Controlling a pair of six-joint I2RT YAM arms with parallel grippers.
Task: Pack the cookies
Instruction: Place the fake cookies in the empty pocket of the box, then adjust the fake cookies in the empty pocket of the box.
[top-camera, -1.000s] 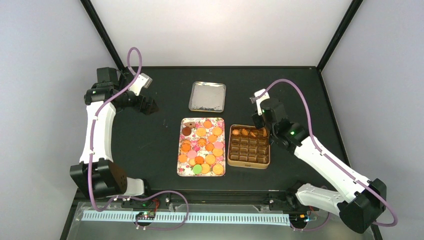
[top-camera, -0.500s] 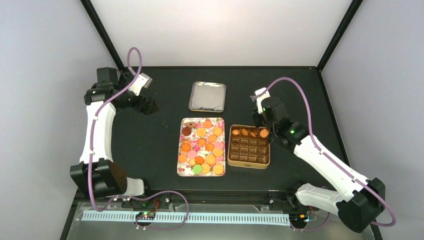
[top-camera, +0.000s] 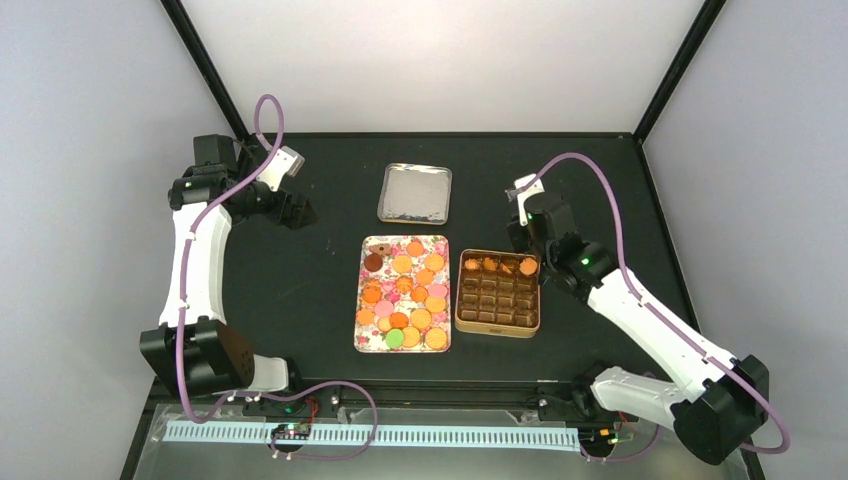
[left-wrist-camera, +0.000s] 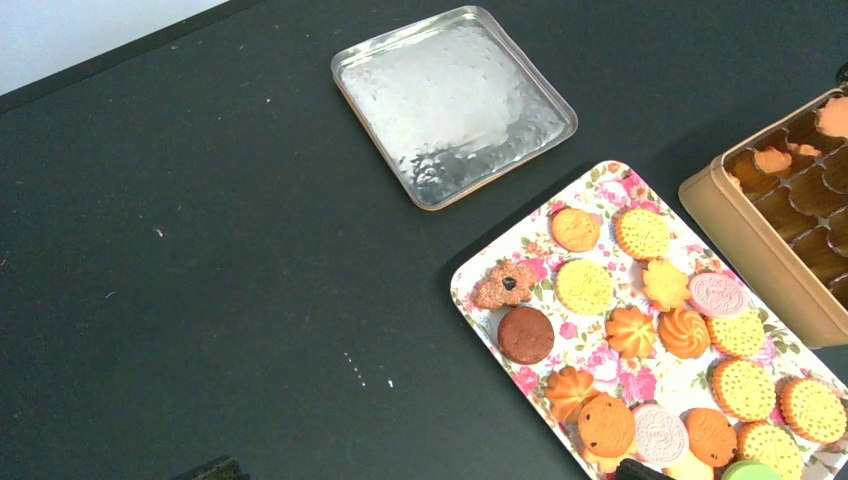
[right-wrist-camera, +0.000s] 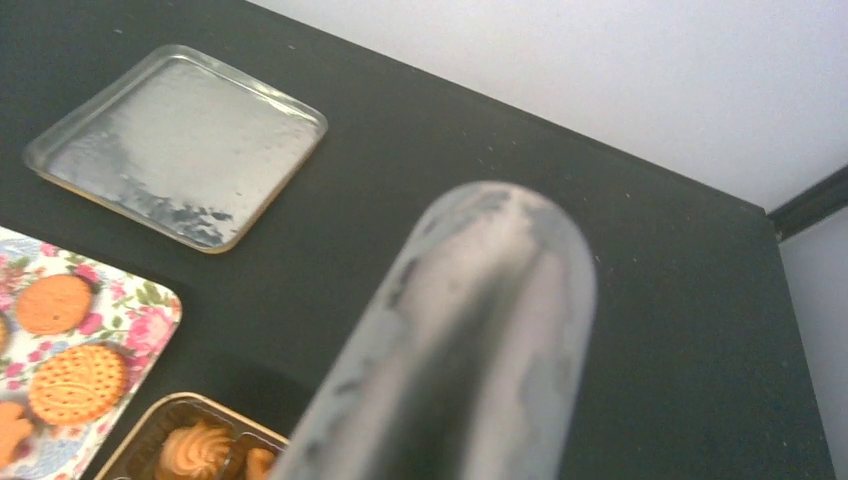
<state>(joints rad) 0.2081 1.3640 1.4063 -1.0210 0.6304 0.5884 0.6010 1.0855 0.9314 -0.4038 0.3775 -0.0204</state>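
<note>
Lying flat: cookies (top-camera: 404, 292) | floral tray (top-camera: 358, 335) long axis near-to-far

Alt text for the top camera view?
A floral tray of assorted cookies sits mid-table beside a brown compartment tin with cookies only in its far row. A silver lid lies beyond; the right gripper hovers by the tin.

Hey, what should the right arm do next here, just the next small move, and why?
Probably swing the right pincer left over the floral tray and line up on one of the cookies there. The tin holds some only in its far row, its other compartments look empty, and many lie on the tray. Whether the pincer holds anything is unclear.
</note>
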